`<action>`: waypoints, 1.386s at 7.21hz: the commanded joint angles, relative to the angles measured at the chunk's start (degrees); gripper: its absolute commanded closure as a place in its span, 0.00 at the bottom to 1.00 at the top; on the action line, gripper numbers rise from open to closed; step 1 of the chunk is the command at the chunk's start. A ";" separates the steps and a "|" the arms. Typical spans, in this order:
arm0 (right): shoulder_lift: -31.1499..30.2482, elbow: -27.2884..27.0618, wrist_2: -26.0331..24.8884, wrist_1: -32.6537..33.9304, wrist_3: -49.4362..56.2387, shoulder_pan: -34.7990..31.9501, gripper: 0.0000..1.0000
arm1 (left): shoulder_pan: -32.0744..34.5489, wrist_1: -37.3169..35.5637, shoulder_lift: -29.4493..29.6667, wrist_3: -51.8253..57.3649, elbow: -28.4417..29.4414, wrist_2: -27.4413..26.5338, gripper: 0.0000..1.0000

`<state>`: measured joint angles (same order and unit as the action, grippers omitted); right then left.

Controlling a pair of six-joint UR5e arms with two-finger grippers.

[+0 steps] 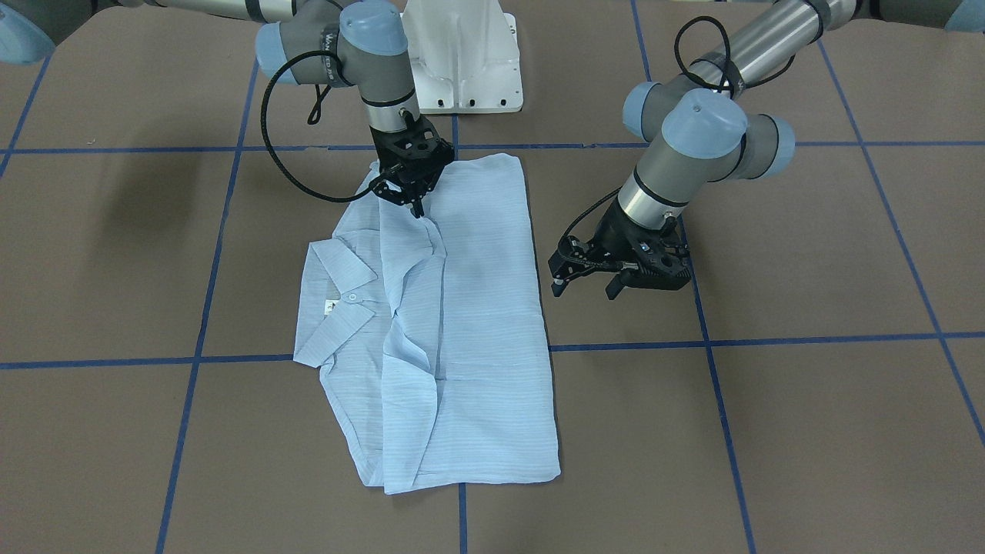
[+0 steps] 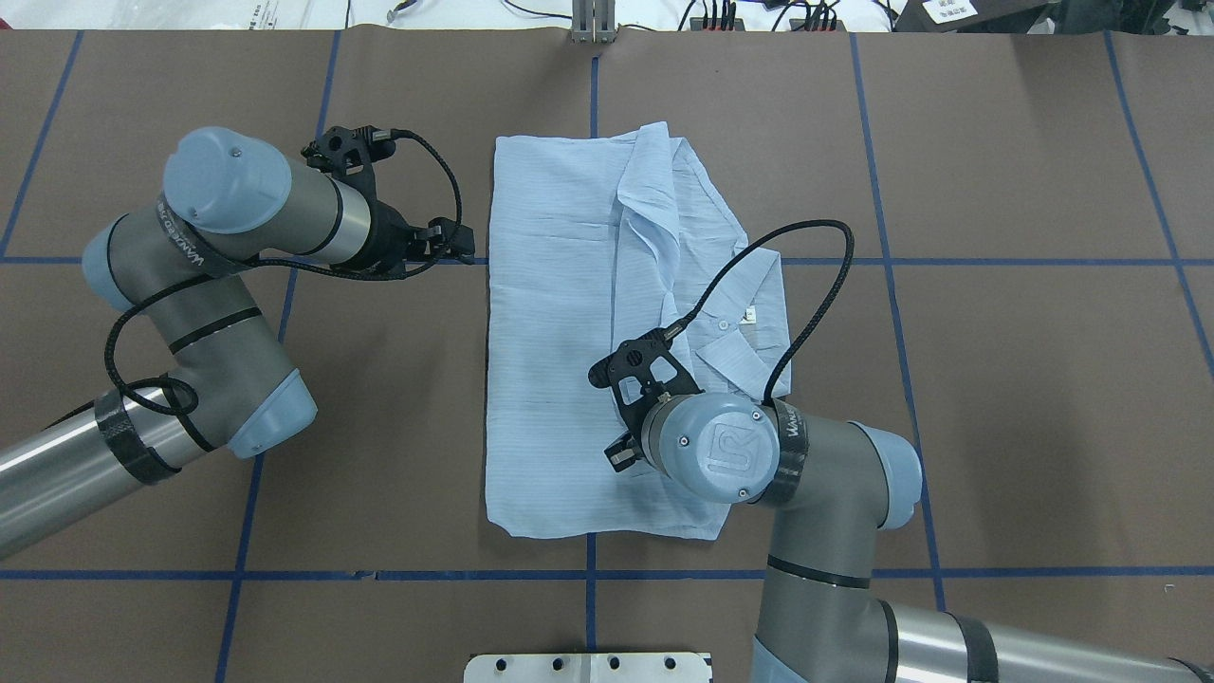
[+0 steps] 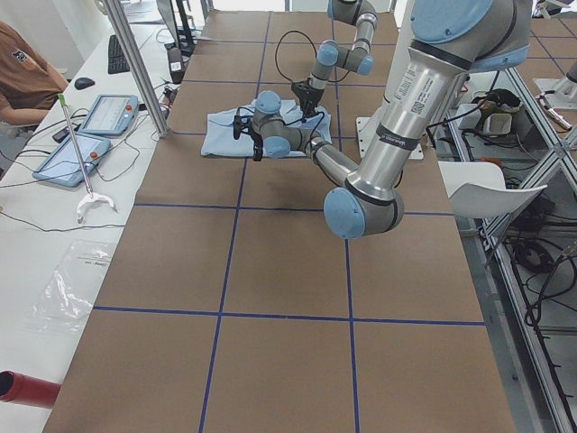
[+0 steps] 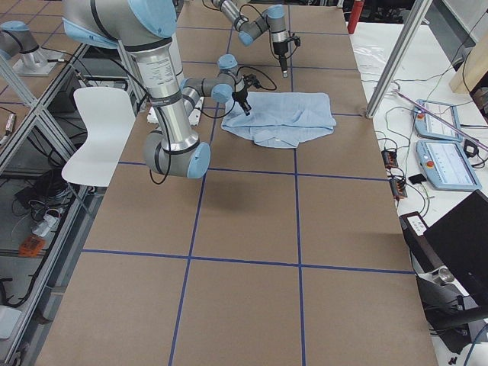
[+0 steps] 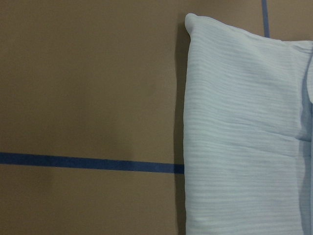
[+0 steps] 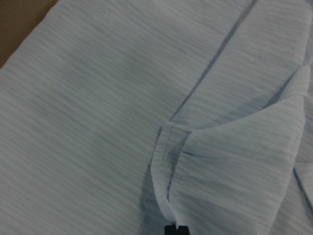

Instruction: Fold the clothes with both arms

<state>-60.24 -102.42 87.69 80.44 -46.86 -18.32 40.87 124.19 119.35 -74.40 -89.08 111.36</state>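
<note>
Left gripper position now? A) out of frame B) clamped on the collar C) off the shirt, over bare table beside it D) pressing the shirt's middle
C: the left gripper hangs open over the bare table beside the shirt, touching no fabric.

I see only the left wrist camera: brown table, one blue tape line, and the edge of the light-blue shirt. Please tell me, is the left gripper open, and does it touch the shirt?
Observer: The left gripper is open. It hangs beside the long edge of the shirt and does not touch it.
Operator: Thank you. What is the right gripper doing?
Observer: The right gripper points down onto the shirt near the end closest to the robot's base. It looks shut on a raised fold of cloth.
Operator: On which side is the collar?
Observer: The collar lies open on the far side of the shirt from the left gripper.
</note>
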 commanded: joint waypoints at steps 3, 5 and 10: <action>-10.32 -6.65 3.10 5.43 0.36 -5.13 0.55 | -0.44 0.00 0.71 -0.40 0.04 -0.09 0.00; -15.60 -7.09 3.10 4.64 1.15 -7.24 0.00 | -0.44 0.00 0.71 -0.31 -0.13 0.00 0.00; -4.32 -2.47 3.98 -0.02 0.36 -12.09 0.00 | -0.44 0.09 0.71 -0.05 -0.13 0.00 0.00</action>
<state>-69.34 -107.94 91.35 80.87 -46.16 -29.72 40.45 124.27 120.03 -74.59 -89.17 111.36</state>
